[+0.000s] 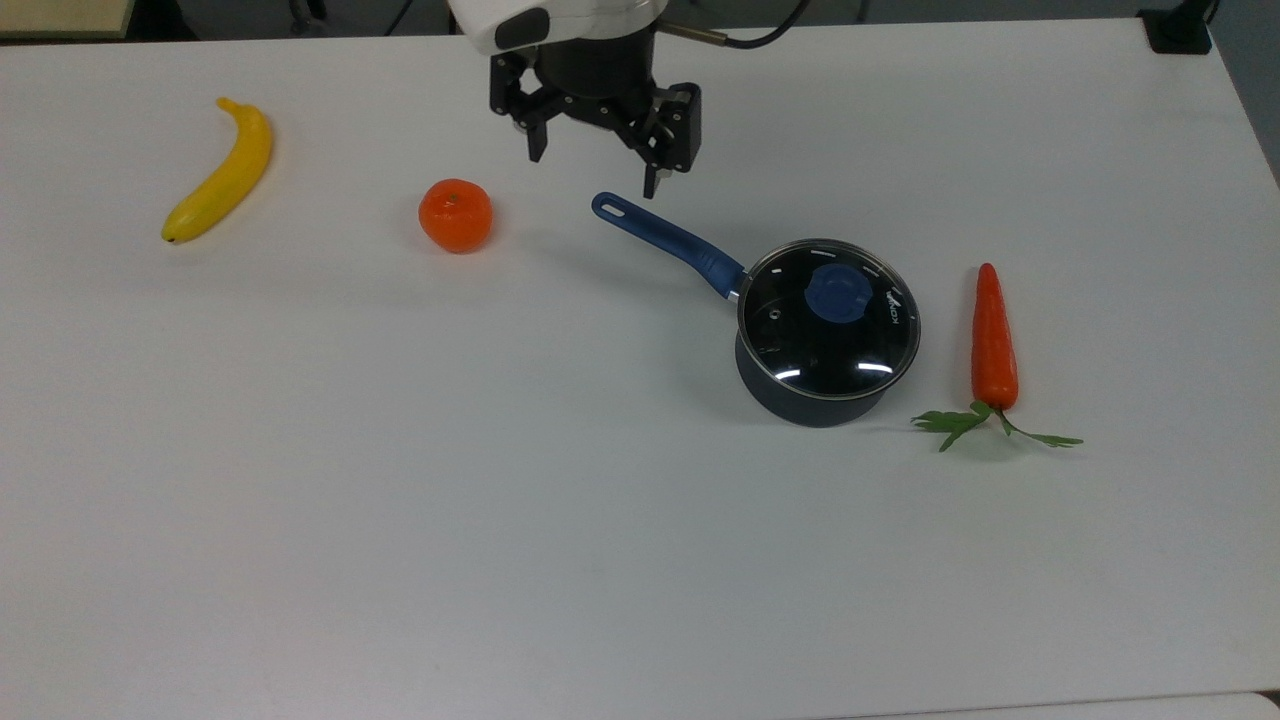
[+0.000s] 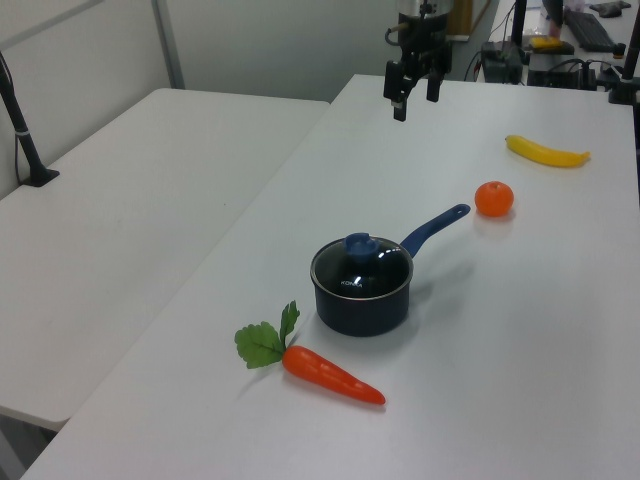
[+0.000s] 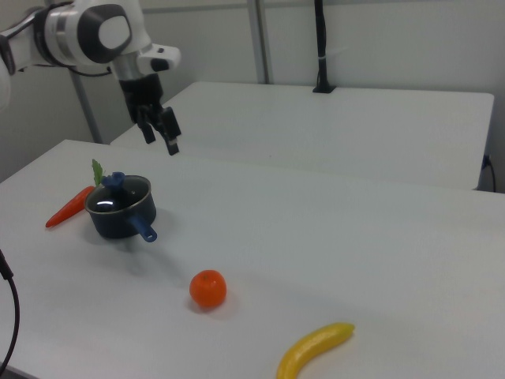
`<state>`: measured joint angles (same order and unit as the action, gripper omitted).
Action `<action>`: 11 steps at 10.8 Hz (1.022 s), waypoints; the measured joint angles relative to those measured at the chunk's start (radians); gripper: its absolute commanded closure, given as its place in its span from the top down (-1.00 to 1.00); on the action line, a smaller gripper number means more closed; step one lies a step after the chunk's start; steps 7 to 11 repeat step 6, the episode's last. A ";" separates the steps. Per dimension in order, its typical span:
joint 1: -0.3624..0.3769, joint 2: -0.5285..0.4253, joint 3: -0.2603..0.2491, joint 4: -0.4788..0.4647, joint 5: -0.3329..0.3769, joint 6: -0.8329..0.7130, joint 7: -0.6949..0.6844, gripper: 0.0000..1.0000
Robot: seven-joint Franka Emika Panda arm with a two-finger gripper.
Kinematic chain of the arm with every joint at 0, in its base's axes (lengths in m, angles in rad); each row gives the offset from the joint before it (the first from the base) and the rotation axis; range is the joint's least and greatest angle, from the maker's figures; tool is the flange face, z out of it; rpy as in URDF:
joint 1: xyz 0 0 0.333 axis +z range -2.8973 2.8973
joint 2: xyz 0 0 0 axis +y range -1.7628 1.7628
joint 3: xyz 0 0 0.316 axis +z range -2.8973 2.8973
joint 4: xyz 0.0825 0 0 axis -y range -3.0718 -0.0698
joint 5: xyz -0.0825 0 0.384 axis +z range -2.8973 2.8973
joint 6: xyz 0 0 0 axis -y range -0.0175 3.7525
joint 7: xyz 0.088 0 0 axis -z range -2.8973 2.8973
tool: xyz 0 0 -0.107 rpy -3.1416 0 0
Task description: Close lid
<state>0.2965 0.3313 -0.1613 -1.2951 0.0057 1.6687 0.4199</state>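
Lid (image 1: 829, 316) sits flat on top of the black pot (image 1: 812, 397), and its metal rim lines up with the pot's edge all the way round. The blue knob (image 1: 837, 293) points up in the middle. So the closing job looks done. Nothing seems left to do but take the arm away.

The gripper (image 1: 598, 150) hangs high in the air, well apart from the pot. Its 2 fingers are spread wide and hold nothing. In the top view it is above the far end of the pot's blue handle (image 1: 668, 245), near the table's back edge. In the left view the gripper (image 2: 413, 88) is far back over the table.

There is lots of room to move. The orange (image 1: 456, 214) lies near the handle's tip but does not touch it. The banana (image 1: 221, 172) is well apart, on the top view's left. The carrot (image 1: 993, 340) lies just beside the pot on the top view's right, not touching it. The white table (image 1: 500, 550) in front of the pot is bare, and no thing sits close to an edge.
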 measured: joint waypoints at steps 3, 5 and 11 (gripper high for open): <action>-0.176 -0.046 -0.003 0.002 0.002 -0.131 -0.248 1.00; -0.278 -0.121 -0.003 -0.002 0.004 -0.212 -0.394 1.00; -0.298 -0.148 -0.003 -0.007 0.005 -0.229 -0.425 1.00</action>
